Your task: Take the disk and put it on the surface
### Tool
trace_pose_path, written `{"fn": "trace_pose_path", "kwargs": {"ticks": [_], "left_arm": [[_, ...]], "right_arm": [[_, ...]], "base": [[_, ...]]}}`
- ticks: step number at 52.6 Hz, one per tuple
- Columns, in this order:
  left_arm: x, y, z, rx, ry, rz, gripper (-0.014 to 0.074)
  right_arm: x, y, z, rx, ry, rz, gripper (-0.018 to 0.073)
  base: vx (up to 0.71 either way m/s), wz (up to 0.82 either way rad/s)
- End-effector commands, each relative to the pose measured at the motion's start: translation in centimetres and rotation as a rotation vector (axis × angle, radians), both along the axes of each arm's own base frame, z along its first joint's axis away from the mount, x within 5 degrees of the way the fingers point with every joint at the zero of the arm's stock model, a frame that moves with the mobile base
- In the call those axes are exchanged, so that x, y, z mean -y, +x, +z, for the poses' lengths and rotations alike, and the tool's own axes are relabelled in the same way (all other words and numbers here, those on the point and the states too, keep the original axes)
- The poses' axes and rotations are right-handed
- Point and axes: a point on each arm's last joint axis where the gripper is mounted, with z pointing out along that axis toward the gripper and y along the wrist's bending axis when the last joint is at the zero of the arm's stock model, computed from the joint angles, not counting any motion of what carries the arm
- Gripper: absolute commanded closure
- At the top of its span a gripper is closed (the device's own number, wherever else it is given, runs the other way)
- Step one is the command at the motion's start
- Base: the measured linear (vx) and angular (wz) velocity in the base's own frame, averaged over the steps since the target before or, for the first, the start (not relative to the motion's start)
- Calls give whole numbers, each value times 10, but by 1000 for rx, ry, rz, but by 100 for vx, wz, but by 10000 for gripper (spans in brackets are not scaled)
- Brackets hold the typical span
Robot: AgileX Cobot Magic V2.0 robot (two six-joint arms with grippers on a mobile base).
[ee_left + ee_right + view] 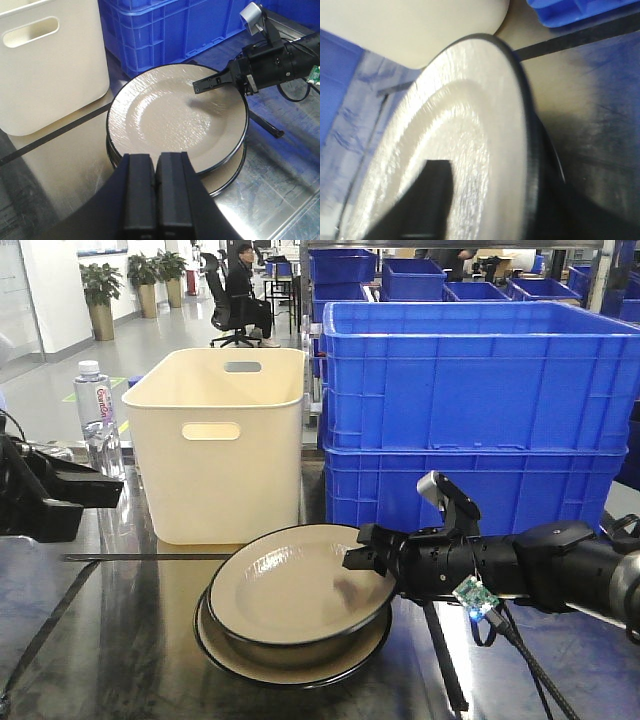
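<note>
Two cream disks with black rims are stacked on the dark glossy surface [110, 640]. The top disk [290, 585] [175, 117] [470, 125] sits a little off-centre on the lower disk [300, 668] [227, 180]. My right gripper [358, 562] [200, 89] [495, 215] is open at the top disk's right rim. One finger [422, 200] hovers over the disk's face, and the other is a dark shape outside and below the rim. My left gripper [156, 170] is shut and empty, well to the left of the stack.
A cream plastic bin [220, 440] stands behind the stack on the left, and stacked blue crates [470, 410] behind on the right. A water bottle [97, 415] stands at far left. Black tape lines [140, 557] cross the surface. The left arm's body [45, 495] hangs at the left edge.
</note>
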Motion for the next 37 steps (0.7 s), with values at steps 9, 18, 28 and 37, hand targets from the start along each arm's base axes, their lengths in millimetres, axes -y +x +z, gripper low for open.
{"fn": "trace_pose_path", "kwargs": {"ticks": [9,18,28,37], "left_arm": [[-1,-5,17,79,-61,25,603],[-1,-5,16,73,-50,22,603],[-2,-6,13,52,-18,20,603],[-12,-3,6,1,54,123,601]], "right_arm": [[8,-1,30,233,-224,73,-84],[20,1,40,362,-430,43,-57],[33,-8,70,530,-651,41,32],[42,-34,106,602,-776,83,267]], "base": [[0,0],[0,0],[0,0],[0,0]]}}
